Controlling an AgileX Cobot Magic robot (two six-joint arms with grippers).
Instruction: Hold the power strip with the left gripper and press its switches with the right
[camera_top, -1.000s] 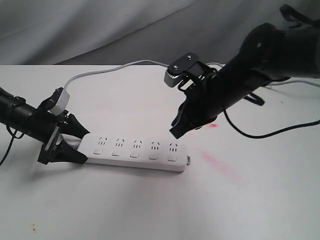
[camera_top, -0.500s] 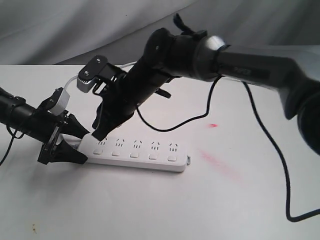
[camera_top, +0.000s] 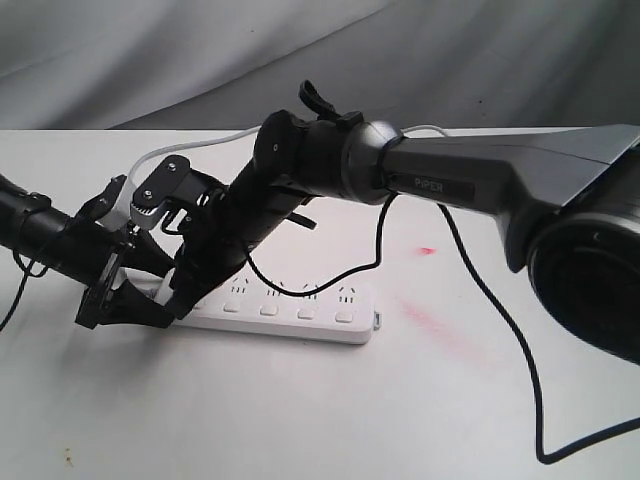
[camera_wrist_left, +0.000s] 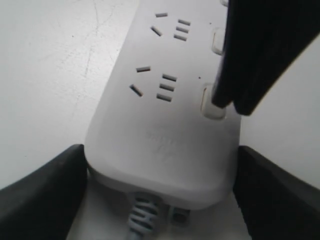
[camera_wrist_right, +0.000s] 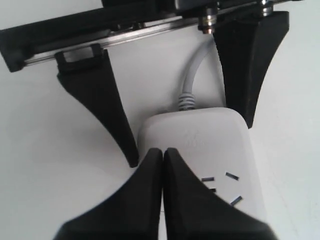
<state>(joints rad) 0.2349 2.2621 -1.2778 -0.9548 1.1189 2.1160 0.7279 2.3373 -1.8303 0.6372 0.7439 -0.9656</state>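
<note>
Power strip (camera_top: 320, 304), lying flat on the white surface (camera_top: 300, 420), with its cord (camera_top: 190, 146) end turned toward my left arm.

Left claw (camera_top: 170, 293): narrowed onto the cord end, one black finger against each long side. I read this as a hold on the power strip, and both wrist views appear to show contact.

Right claw (camera_top: 183, 298): fingers pressed together into a single point and carrying nothing. It reaches across the middle to the left end of the strip.

In the left wrist view that point sits on the end switch (camera_wrist_left: 212, 102), the one beside the socket nearest the cord. I cannot tell whether the button is fully pushed down.

Step in hand, as I judge it: a press on the switch at the cord end. The other switches (camera_top: 303, 314) lie uncovered farther along the row.

The next move calls for three things:
- a short lift clear of the button
- a sidestep along the row, away from the cord
- a straight descent onto the neighbouring switch

The left claw should grip firmly throughout, so that the strip neither skids nor tips under the push.
</note>
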